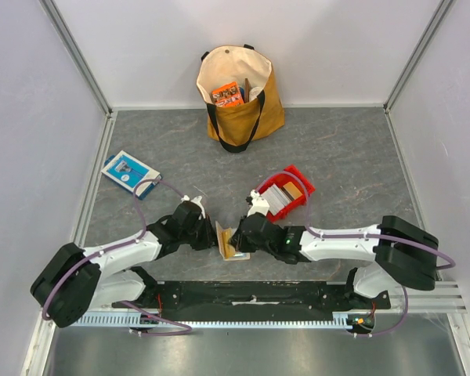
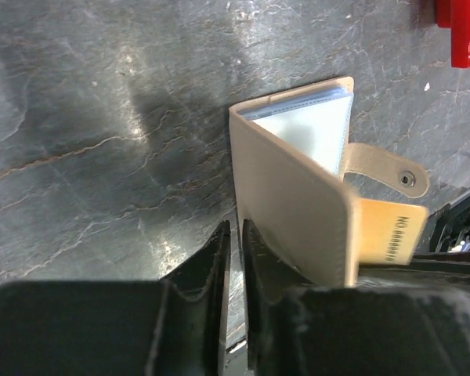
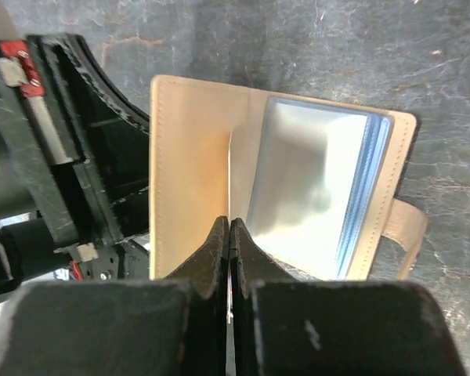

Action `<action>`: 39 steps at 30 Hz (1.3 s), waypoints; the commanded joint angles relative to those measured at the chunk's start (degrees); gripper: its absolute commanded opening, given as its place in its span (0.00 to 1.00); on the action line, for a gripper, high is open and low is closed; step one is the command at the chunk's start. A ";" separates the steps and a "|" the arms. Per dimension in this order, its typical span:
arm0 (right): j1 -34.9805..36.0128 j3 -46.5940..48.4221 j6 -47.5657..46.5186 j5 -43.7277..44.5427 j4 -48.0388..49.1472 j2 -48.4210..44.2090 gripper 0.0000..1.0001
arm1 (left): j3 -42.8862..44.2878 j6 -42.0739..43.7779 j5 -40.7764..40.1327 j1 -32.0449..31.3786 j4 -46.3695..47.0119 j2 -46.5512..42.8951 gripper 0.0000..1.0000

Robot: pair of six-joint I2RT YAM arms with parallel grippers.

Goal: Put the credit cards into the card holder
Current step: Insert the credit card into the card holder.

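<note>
- Open card holder (image 1: 233,241) lies on table (image 1: 337,149), near-centre.
- Closed right gripper (image 3: 229,227) pinches orange card (image 2: 388,231), prob. to slide it in.
- Nearly closed left gripper (image 2: 235,235) sits at holder's edge, prob. steadying; grip unclear.

Matt beige leather-look holder (image 3: 192,157), stitched edges; inner sleeves (image 3: 313,188) clear glossy plastic. Smooth orange plastic card (image 2: 388,231). Grey slate-look tabletop (image 1: 352,157), faint sheen. Glossy red plastic tray (image 1: 298,174). Matt canvas cloth bag (image 1: 270,110) at tabletop's far edge.
</note>
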 commanded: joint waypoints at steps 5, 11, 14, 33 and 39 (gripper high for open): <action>2.06 5.36 0.10 3.29 -2.60 7.70 0.00 | 2.06 -1.03 -7.93 0.17 -12.06 -8.79 0.32; 3.90 10.19 -0.33 6.54 -9.27 13.14 0.00 | 2.32 -4.63 -14.34 0.26 -21.99 -19.24 0.48; 4.43 12.65 -1.04 7.25 -11.91 14.99 0.00 | 1.62 -6.39 -15.75 0.26 -24.11 -26.00 0.64; 4.17 13.10 -3.49 8.83 -11.22 11.49 0.00 | 1.09 -6.13 -14.78 0.09 -25.43 -26.46 0.13; 0.93 8.71 -4.21 11.12 -11.74 0.95 0.00 | -0.14 -4.47 -14.27 0.26 -23.59 -26.82 0.02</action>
